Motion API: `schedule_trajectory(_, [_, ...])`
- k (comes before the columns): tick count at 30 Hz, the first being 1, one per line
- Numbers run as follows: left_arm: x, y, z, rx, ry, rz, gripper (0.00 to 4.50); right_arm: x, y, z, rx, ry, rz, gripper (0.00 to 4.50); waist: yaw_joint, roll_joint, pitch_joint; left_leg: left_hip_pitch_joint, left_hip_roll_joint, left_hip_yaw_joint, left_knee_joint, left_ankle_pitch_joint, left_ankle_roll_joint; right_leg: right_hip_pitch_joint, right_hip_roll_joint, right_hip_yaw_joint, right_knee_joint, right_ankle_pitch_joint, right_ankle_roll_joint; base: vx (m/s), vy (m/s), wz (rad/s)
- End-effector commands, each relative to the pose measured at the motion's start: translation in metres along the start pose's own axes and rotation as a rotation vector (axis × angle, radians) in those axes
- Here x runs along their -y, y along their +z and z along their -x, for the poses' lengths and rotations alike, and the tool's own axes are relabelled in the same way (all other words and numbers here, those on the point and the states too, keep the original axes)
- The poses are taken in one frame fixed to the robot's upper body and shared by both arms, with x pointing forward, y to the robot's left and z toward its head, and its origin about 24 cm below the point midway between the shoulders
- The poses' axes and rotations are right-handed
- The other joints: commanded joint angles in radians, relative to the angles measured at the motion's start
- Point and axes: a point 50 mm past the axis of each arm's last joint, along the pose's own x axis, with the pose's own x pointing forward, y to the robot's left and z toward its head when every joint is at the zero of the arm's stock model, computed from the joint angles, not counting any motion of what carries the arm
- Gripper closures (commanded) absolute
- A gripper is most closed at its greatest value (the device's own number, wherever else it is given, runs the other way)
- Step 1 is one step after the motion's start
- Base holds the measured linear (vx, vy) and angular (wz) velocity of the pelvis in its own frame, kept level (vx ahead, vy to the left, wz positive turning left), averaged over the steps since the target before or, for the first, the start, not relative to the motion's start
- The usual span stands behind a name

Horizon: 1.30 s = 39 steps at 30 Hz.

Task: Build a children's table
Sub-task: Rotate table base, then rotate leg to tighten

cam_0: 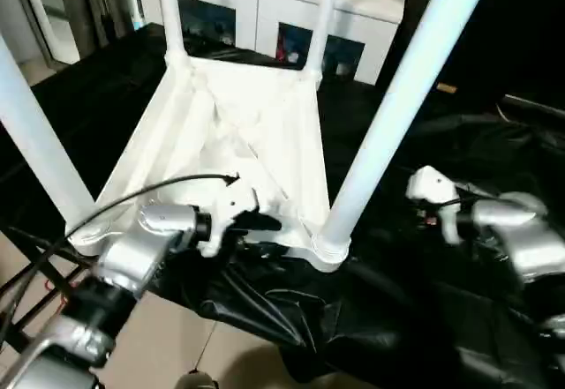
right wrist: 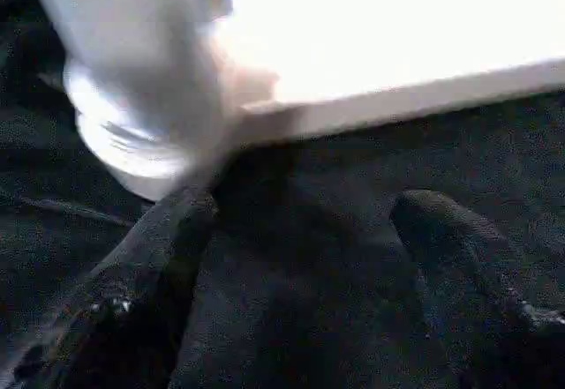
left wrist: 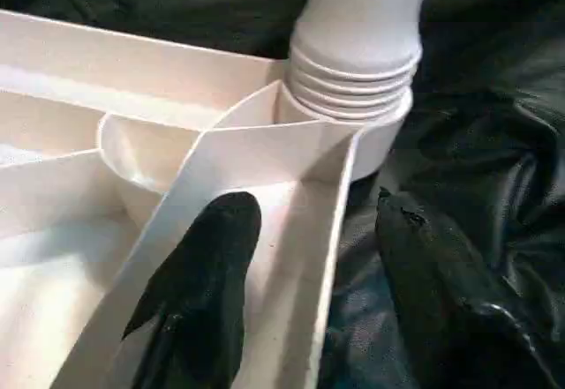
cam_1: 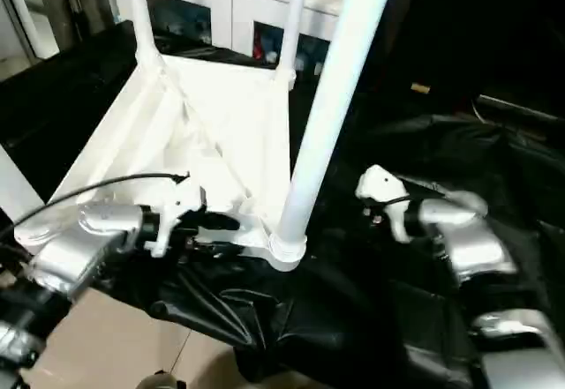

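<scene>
The left end effector (cam_0: 252, 223) sits closest to the head camera, reaching in from the silver forearm to the near edge of the upturned tabletop (cam_0: 238, 133). Its two black fingers (left wrist: 199, 292) straddle that near rim: in the left wrist view one finger lies inside the ribbed underside, resting in a channel between two ribs, while the other finger sits outside the wall against the black cover (cam_0: 415, 318) draped over the bench. The fingers stand partly spread with the rim wall between them; whether they press on it cannot be told. Just beyond them the near right leg (cam_0: 397, 107) rises from its ringed corner socket (left wrist: 353, 89). The right end effector (right wrist: 300, 257) hovers low to the right of that same corner, fingers spread wide and gripping nothing, with the socket and the tabletop's outer edge just ahead of them over the black cover. The children's table lies upside down on the covered bench, with all four legs standing up from the corners, the near left leg (cam_0: 35, 142) passing the picture's edge. A white cabinet (cam_0: 274, 10) stands behind.
</scene>
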Motion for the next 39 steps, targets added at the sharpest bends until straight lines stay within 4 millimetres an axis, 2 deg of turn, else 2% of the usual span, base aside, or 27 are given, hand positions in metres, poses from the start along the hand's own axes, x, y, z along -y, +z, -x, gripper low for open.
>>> schedule_trajectory(1, [-0.002, 0.003, -0.002, -0.018, -0.02, -0.034, 2.39, -0.003, 0.005, 0.006, -0.006, 0.039, 0.001, 0.8, 0.006, 0.012, -0.066, 0.015, 0.017, 0.0, -0.075, -0.298, 0.006, 0.047, -0.06, 0.043, -0.087, -0.241, -0.193, 0.0, 0.0, 0.0])
schedule_trajectory(3, [-0.003, 0.003, -0.003, -0.023, -0.019, -0.039, 2.66, -0.006, 0.006, 0.006, -0.01, 0.064, -0.005, 0.8, 0.008, 0.011, -0.065, 0.014, 0.015, 0.0, -0.075, -0.289, 0.008, 0.047, -0.058, 0.043, -0.088, -0.235, -0.191, 0.0, 0.0, 0.0])
schedule_trajectory(4, [-0.004, 0.002, -0.004, -0.028, -0.017, -0.043, 2.66, -0.008, 0.006, 0.006, -0.011, 0.083, -0.007, 0.8, 0.008, 0.013, -0.067, 0.015, 0.017, -0.001, -0.075, -0.287, 0.006, 0.047, -0.06, 0.043, -0.087, -0.227, -0.194, 0.0, 0.0, 0.0])
schedule_trajectory(9, [-0.007, -0.002, -0.009, -0.077, -0.046, -0.066, 2.99, -0.022, 0.009, 0.002, -0.007, 0.164, -0.037, 0.8, 0.014, 0.01, -0.065, 0.015, 0.016, -0.001, -0.077, -0.295, 0.006, 0.047, -0.061, 0.043, -0.093, -0.254, -0.18, 0.0, 0.0, 0.0])
schedule_trajectory(10, [-0.007, -0.003, -0.01, -0.091, -0.058, -0.07, 3.18, -0.023, 0.008, 0.001, -0.011, 0.17, -0.042, 0.8, 0.017, 0.013, -0.064, 0.017, 0.017, -0.001, -0.077, -0.298, 0.003, 0.045, -0.062, 0.043, -0.094, -0.26, -0.178, 0.0, 0.0, 0.0])
schedule_trajectory(12, [-0.007, -0.003, -0.01, -0.098, -0.064, -0.072, 3.22, -0.024, 0.008, 0.0, -0.016, 0.171, -0.044, 0.8, 0.021, 0.011, -0.063, 0.019, 0.017, -0.002, -0.077, -0.312, -0.005, 0.044, -0.064, 0.043, -0.095, -0.287, -0.173, 0.0, 0.0, 0.0])
schedule_trajectory(14, [-0.007, -0.006, -0.01, -0.121, -0.1, -0.069, 3.56, -0.026, 0.008, 0.001, -0.024, 0.174, -0.049, 0.8, 0.026, 0.011, -0.063, 0.02, 0.017, -0.002, -0.078, -0.318, -0.009, 0.043, -0.066, 0.044, -0.098, -0.314, -0.164, 0.0, 0.0, 0.0])
schedule_trajectory(16, [-0.007, -0.006, -0.01, -0.13, -0.121, -0.076, 3.66, -0.027, 0.008, 0.001, -0.027, 0.175, -0.054, 0.8, 0.026, 0.014, -0.064, 0.02, 0.018, -0.004, -0.079, -0.315, -0.012, 0.043, -0.065, 0.044, -0.097, -0.301, -0.166, 0.0, 0.0, 0.0])
schedule_trajectory(20, [-0.006, -0.007, -0.011, -0.143, -0.146, -0.074, 4.09, -0.028, 0.008, 0.002, -0.035, 0.172, -0.058, 0.8, 0.029, 0.013, -0.066, 0.018, 0.017, -0.002, -0.077, -0.292, -0.009, 0.046, -0.065, 0.043, -0.092, -0.259, -0.175, 0.0, 0.0, 0.0])
schedule_trajectory(21, [-0.007, -0.008, -0.012, -0.16, -0.153, -0.085, 4.09, -0.029, 0.008, 0.002, -0.038, 0.171, -0.06, 0.8, 0.03, 0.016, -0.066, 0.019, 0.017, -0.002, -0.077, -0.294, -0.009, 0.046, -0.066, 0.044, -0.092, -0.26, -0.177, 0.0, 0.0, 0.0])
schedule_trajectory(25, [-0.009, -0.008, -0.02, -0.185, -0.138, -0.11, 4.46, -0.03, 0.007, 0.0, -0.044, 0.172, -0.061, 0.8, 0.03, 0.015, -0.066, 0.019, 0.017, -0.002, -0.077, -0.305, -0.01, 0.045, -0.066, 0.043, -0.096, -0.28, -0.17, 0.0, 0.0, 0.0])
schedule_trajectory(28, [-0.01, -0.007, -0.024, -0.202, -0.137, -0.128, 4.46, -0.031, 0.006, -0.001, -0.047, 0.173, -0.064, 0.8, 0.035, 0.016, -0.065, 0.023, 0.019, -0.003, -0.078, -0.321, -0.01, 0.043, -0.068, 0.043, -0.099, -0.301, -0.169, 0.0, 0.0, 0.0])
schedule_trajectory(29, [-0.009, -0.007, -0.026, -0.214, -0.15, -0.137, 4.46, -0.032, 0.006, -0.002, -0.048, 0.173, -0.067, 0.8, 0.035, 0.021, -0.064, 0.023, 0.019, -0.005, -0.08, -0.327, -0.012, 0.044, -0.068, 0.042, -0.099, -0.303, -0.17, 0.0, 0.0, 0.0])
schedule_trajectory(31, [-0.009, -0.007, -0.027, -0.219, -0.154, -0.142, 4.46, -0.033, 0.006, -0.003, -0.049, 0.172, -0.069, 0.8, 0.035, 0.018, -0.066, 0.021, 0.02, -0.006, -0.081, -0.325, -0.014, 0.047, -0.068, 0.042, -0.098, -0.286, -0.172, 0.0, 0.0, 0.0])
schedule_trajectory(32, [-0.008, -0.008, -0.028, -0.234, -0.183, -0.136, 4.46, -0.033, 0.005, -0.003, -0.046, 0.174, -0.078, 0.8, 0.037, 0.023, -0.067, 0.023, 0.02, -0.005, -0.08, -0.324, -0.015, 0.046, -0.07, 0.042, -0.096, -0.275, -0.177, 0.0, 0.0, 0.0])
schedule_trajectory(33, [-0.007, -0.009, -0.029, -0.244, -0.192, -0.14, 4.46, -0.034, 0.005, -0.004, -0.046, 0.175, -0.084, 0.8, 0.035, 0.02, -0.066, 0.022, 0.019, -0.004, -0.081, -0.324, -0.013, 0.046, -0.067, 0.042, -0.099, -0.275, -0.176, 0.0, 0.0, 0.0])
schedule_trajectory(34, [-0.007, -0.01, -0.029, -0.251, -0.199, -0.141, 4.46, -0.034, 0.004, -0.004, -0.046, 0.175, -0.09, 0.8, 0.037, 0.023, -0.066, 0.024, 0.019, -0.005, -0.081, -0.33, -0.014, 0.046, -0.068, 0.042, -0.099, -0.276, -0.177, 0.0, 0.0, 0.0])
schedule_trajectory(38, [-0.004, -0.016, -0.027, -0.288, -0.233, -0.132, 4.46, -0.035, 0.003, -0.005, -0.036, 0.172, -0.113, 0.8, 0.038, 0.023, -0.068, 0.022, 0.019, -0.005, -0.081, -0.322, -0.014, 0.048, -0.069, 0.042, -0.096, -0.254, -0.186, 0.0, 0.0, 0.0])
schedule_trajectory(39, [-0.003, -0.018, -0.026, -0.298, -0.239, -0.119, 4.5, -0.036, 0.003, -0.005, -0.031, 0.17, -0.117, 0.64, 0.038, 0.023, -0.068, 0.022, 0.019, -0.005, -0.081, -0.321, -0.013, 0.049, -0.068, 0.042, -0.096, -0.252, -0.186, 0.0, 0.0, 0.0])
